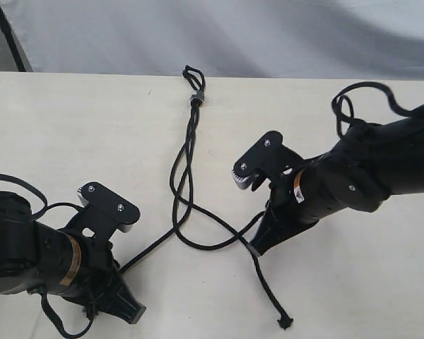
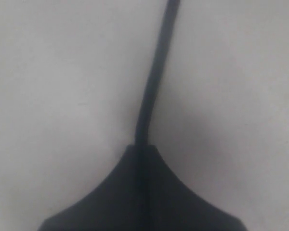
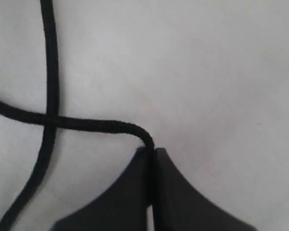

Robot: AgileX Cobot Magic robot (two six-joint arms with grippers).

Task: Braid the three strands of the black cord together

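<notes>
While both arms stand low over the table (image 1: 71, 127), the black cord (image 1: 196, 97) lies with its loop and grey band at the far edge, and the three strands (image 1: 189, 145) run toward the robot, loosely twisted near the band. The left pincer (image 2: 142, 150) is closed tight on one strand, and the right pincer (image 3: 150, 153) is closed on another strand, which crosses a second one just beside the tips. The third strand lies free and ends in a frayed knot (image 1: 285, 323). I judge the braiding is at an early crossing. The next move probably needs one held strand to be carried over the free strand without dragging the loop.
</notes>
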